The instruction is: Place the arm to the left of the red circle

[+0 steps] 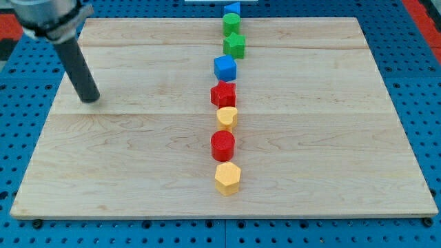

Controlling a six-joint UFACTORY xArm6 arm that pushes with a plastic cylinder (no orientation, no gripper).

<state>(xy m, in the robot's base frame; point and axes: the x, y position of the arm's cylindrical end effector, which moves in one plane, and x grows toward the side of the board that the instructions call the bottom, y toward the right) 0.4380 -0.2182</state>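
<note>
The red circle is a short red cylinder low in a column of blocks near the board's middle. My tip rests on the wooden board far to the view's left of the column and somewhat above the red circle's level. It touches no block. The column, from the view's top: a blue block, a green block, a green star, a blue cube, a red star, a yellow block, the red circle, a yellow hexagon.
The board lies on a blue pegboard surface that surrounds it on all sides. The dark rod rises from my tip toward the view's top left, where the arm's grey body shows.
</note>
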